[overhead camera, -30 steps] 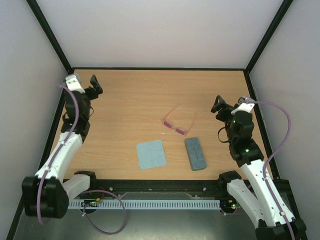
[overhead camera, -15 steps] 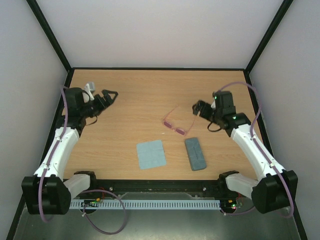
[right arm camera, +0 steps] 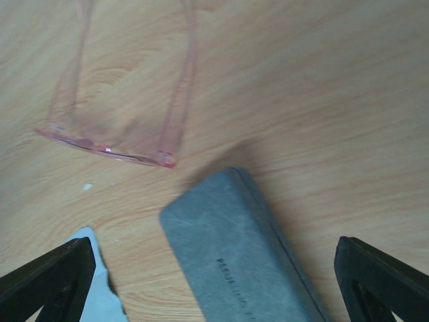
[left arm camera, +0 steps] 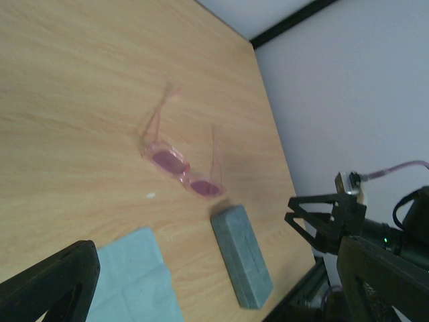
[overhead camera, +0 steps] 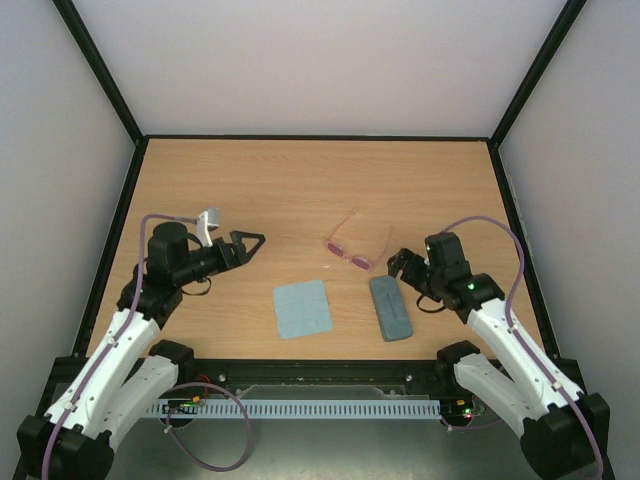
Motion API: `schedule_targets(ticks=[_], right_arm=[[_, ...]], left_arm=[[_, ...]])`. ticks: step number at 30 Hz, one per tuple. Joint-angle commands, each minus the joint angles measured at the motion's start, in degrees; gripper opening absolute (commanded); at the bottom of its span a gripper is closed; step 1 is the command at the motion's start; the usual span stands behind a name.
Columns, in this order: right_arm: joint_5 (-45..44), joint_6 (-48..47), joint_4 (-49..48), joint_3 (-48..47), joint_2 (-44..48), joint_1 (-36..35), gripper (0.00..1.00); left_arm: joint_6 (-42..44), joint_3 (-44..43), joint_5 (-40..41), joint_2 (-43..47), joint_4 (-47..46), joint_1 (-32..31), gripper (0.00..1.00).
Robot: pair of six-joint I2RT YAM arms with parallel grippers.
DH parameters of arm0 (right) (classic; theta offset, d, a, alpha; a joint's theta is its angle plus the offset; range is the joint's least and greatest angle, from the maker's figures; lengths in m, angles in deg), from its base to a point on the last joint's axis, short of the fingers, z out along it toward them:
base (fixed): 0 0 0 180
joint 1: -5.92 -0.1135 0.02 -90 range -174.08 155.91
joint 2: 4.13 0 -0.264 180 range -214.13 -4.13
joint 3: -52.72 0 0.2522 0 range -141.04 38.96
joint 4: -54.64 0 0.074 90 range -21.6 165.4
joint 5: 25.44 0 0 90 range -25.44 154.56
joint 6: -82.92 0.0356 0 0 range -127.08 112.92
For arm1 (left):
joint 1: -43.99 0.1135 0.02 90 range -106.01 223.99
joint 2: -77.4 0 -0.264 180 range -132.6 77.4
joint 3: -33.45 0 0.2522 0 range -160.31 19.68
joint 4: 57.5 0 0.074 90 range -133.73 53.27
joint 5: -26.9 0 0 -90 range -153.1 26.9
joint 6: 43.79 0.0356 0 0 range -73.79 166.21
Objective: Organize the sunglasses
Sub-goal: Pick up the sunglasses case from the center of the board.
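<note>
Right wrist view: left jaws and right jaws both stand wide, empty. Between the right jaws lies the grey case [right arm camera: 234, 248], near end cut off; just beyond, the sunglasses [right arm camera: 110, 149] sit unfolded, front bar crosswise, arms pointing away, tips cropped.

One pair of sunglasses [overhead camera: 355, 250], one case [overhead camera: 390, 308], one cloth [overhead camera: 302, 308].
</note>
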Motion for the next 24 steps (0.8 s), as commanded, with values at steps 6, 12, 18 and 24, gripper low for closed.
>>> schedule_targets(ticks=[6, 12, 18, 24], right_arm=[[-7.3, 0.4, 2.3, -1.6, -7.8, -1.8, 0.99], [-12.2, -0.3, 2.2, -5.3, -15.5, -7.6, 0.97], [-18.4, -0.6, 4.6, -10.2, -23.8, -17.4, 0.95], [-22.3, 3.8, 6.8, -8.7, -27.4, -25.5, 0.99]], left_arm=[[-1.1, 1.2, 8.1, -4.6, -3.5, -5.6, 1.00], [-0.6, -0.5, 7.8, -10.4, -3.7, -5.8, 0.99], [-0.2, -0.4, 7.3, -12.6, -4.8, -8.1, 1.00], [-0.2, 0.5, 7.6, -13.8, -5.7, -9.8, 0.99]])
